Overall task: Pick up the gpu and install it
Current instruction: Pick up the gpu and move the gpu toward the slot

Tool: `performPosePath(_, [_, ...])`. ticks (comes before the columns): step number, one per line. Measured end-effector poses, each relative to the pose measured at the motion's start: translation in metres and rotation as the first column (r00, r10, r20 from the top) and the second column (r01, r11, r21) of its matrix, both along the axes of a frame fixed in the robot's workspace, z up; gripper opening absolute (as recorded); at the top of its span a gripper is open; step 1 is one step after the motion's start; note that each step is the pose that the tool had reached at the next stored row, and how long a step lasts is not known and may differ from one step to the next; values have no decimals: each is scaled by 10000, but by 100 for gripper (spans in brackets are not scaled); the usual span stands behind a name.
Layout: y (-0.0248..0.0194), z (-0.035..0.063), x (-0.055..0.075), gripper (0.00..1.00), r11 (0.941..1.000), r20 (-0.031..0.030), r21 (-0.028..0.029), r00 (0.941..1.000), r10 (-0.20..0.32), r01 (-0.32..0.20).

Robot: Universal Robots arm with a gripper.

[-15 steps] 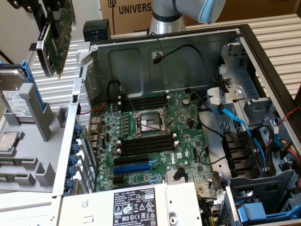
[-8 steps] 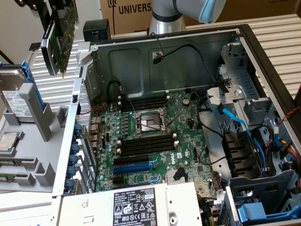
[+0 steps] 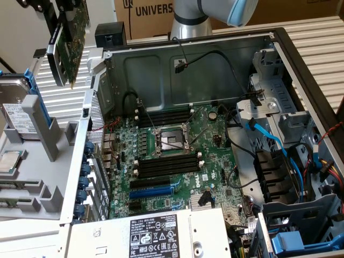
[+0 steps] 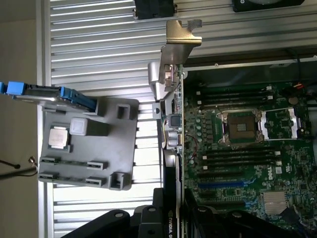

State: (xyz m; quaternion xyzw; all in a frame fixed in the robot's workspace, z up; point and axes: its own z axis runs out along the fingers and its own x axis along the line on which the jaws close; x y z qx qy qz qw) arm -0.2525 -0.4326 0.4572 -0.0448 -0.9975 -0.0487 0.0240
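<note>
Pinching the gpu (image 3: 69, 40) by one end, your end effector (image 3: 60, 19) is hanging high at the exterior view's left, outside the open computer case (image 3: 161, 59) and above the ribbed tabletop (image 3: 67, 99). You are seeing the card tilted there, its green circuit face turning toward the case and clear of the case wall. In the wrist view the gpu (image 4: 173, 124) is showing edge-on, its silver bracket (image 4: 181, 47) pointing away from the end effector (image 4: 176, 213), whose fingers are closing on the card's other end. Below, the motherboard (image 3: 177, 156) is lying flat inside the case, its bare processor socket (image 3: 171, 141) sitting between rows of black memory slots (image 3: 166, 166). A grey parts holder (image 3: 45, 188) is resting just beside the case at the exterior view's left, carrying a hard drive (image 3: 16, 105) with blue rails and a processor chip (image 3: 8, 161).
</note>
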Motion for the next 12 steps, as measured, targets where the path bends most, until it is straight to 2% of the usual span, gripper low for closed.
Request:
performPosePath(6, [1, 0, 25, 26, 10000, -15, -7, 10000, 3, -3])
performPosePath(12, [2, 0, 294, 26, 10000, -27, -5, 10000, 0, 0])
